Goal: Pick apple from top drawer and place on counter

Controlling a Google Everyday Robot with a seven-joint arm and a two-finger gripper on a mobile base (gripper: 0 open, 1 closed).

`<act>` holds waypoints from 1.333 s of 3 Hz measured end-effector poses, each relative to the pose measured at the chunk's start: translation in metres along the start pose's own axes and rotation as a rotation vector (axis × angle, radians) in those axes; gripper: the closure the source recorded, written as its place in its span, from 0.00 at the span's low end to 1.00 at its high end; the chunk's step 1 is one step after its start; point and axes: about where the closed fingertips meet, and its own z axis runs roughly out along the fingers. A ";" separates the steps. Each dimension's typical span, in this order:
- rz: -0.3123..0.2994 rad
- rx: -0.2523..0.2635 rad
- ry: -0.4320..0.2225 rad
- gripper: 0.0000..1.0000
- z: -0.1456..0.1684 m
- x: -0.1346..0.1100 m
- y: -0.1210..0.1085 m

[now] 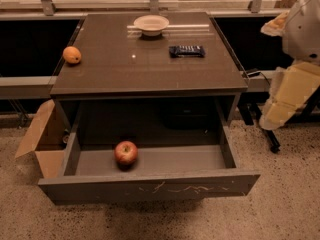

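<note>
The red apple [126, 152] with yellowish patches sits on the grey floor of the open top drawer [150, 186], left of its middle. The drawer is pulled fully out below the dark glossy counter [150, 64]. My arm hangs at the right edge of the view, beside the counter. My gripper [273, 117] is at its lower end, pointing down, well to the right of the drawer and far from the apple. It holds nothing that I can see.
On the counter are an orange fruit [72, 55] at the left edge, a white bowl [151, 24] at the back and a dark flat packet [186, 50]. An open cardboard box [40, 139] stands on the floor left of the drawer.
</note>
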 end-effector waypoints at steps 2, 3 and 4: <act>-0.038 -0.150 -0.205 0.00 0.087 -0.063 0.011; -0.034 -0.218 -0.326 0.00 0.129 -0.107 0.030; -0.034 -0.218 -0.326 0.00 0.129 -0.107 0.030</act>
